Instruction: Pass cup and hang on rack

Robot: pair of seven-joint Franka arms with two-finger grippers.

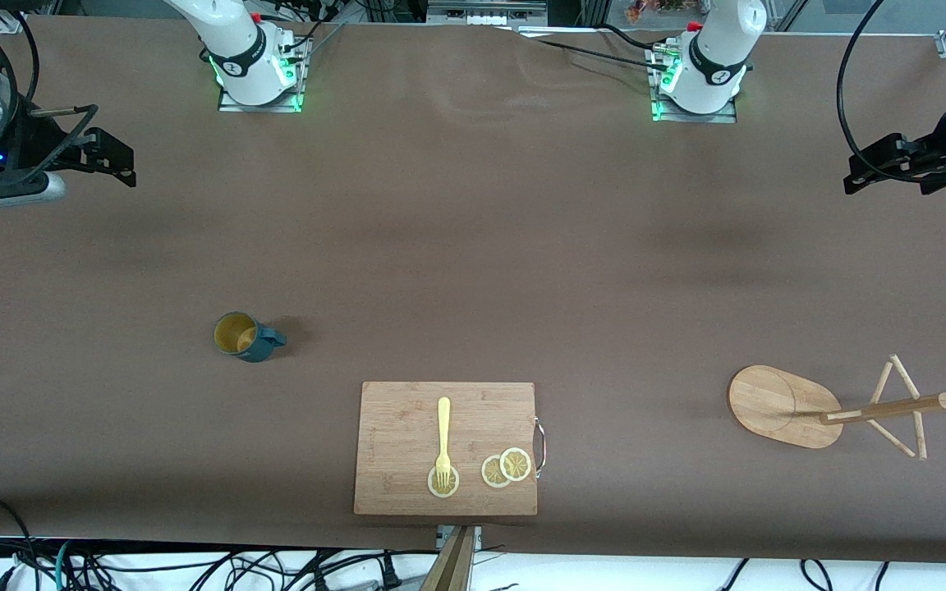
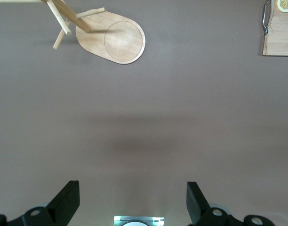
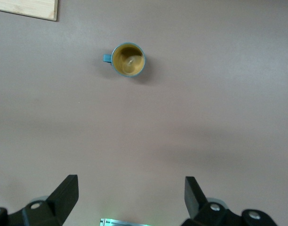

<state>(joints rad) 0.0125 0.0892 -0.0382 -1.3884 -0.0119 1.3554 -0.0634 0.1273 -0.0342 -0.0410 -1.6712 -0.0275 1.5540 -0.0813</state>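
Right now nothing has been picked up. The cup stands upright on the table, left of centre in the front view, handle pointing toward the cutting board, which sits lower in the frame with a yellow fork and lemon slices on it. The rack stands at the lower right of the front view, toward the left arm's end of the table, its pole and pegs splaying away from the oval base.

The right gripper hangs at the upper left edge of the front view, fingers spread wide with nothing between them, as its wrist view shows; the cup appears well ahead of it there. The left gripper waits at the upper right edge, likewise spread and empty, with the rack in the top corner of its wrist view.

What worries me is the hand-over: if the right gripper pinches the ribbed wall so that it covers the handle, the left has little to take hold of, and the handle must stay free to slide over a thin peg. A careless grab could also tip the cup, and a clumsy approach could topple the rack.
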